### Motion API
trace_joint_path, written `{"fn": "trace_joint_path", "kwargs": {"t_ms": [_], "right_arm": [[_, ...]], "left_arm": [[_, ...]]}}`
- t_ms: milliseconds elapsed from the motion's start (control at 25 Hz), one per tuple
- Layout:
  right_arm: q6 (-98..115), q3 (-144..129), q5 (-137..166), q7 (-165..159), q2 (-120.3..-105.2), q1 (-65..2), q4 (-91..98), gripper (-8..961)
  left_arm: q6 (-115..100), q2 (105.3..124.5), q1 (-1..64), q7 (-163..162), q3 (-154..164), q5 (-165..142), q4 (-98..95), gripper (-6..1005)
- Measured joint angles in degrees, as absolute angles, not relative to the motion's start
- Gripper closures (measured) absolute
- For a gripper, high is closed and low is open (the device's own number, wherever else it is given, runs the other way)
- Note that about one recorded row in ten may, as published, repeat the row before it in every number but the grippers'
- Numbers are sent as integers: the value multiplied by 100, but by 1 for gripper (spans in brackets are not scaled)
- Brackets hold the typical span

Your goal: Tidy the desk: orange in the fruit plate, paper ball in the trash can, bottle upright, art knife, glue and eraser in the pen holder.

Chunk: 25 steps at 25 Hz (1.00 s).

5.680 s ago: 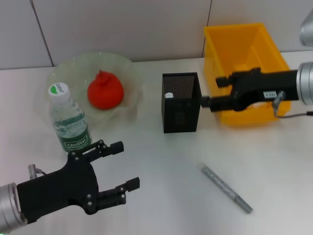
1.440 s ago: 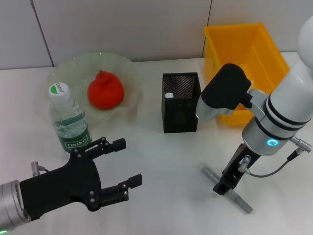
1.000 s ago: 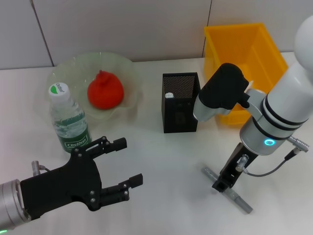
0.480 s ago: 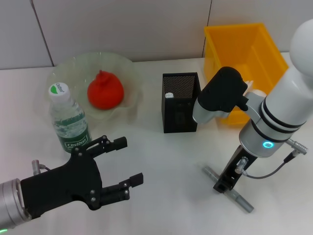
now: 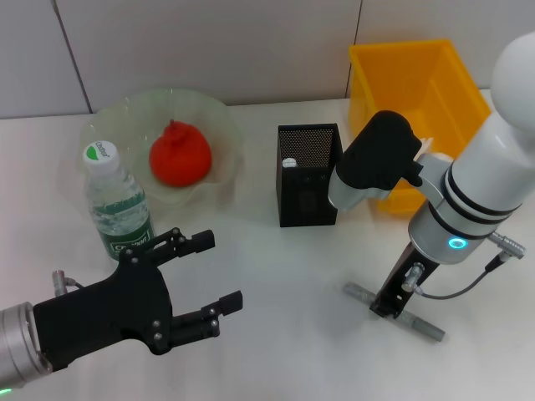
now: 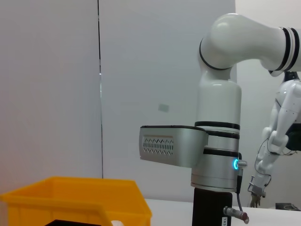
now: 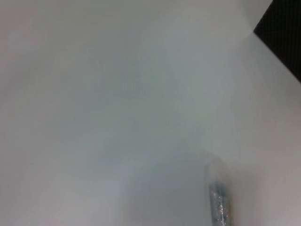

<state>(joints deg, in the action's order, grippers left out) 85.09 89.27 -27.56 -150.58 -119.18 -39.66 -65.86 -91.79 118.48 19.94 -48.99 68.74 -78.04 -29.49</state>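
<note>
One tool (image 5: 386,306) down on grey art knife (image 5: 395,312), desk (image 5: 292,276).

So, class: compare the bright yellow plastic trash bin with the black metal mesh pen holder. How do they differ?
The bright yellow plastic trash bin has solid walls; the black metal mesh pen holder has see-through mesh walls. The bin is wider and sits nearer the wall; the holder is narrower. Both stand upright on the desk with open tops.

A plain white surface (image 5: 292,276) fills most of the head view, smooth and evenly lit with soft shadows. Behind it stands a pale grey wall (image 5: 209,42) made of flat panels, split by thin dark vertical seams. The left wrist view shows the same panelled wall (image 6: 47,84), one dark seam running down it.
</note>
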Motion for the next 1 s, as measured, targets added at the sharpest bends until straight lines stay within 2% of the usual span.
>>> {"fn": "trace_joint_path", "kwargs": {"t_ms": [80,1000], "right_arm": [[8515,8932,-2735,-15085,-11918,-3965,-6647,812],[9228,8991,-2293,-15343,-11922,-3126,-9790,817]], "left_arm": [[-9187,11848,1990,-4899,6862,-7804,-2945,195],[-9204,11847,2001,-4886,6855,-7805,-2917,195]]}}
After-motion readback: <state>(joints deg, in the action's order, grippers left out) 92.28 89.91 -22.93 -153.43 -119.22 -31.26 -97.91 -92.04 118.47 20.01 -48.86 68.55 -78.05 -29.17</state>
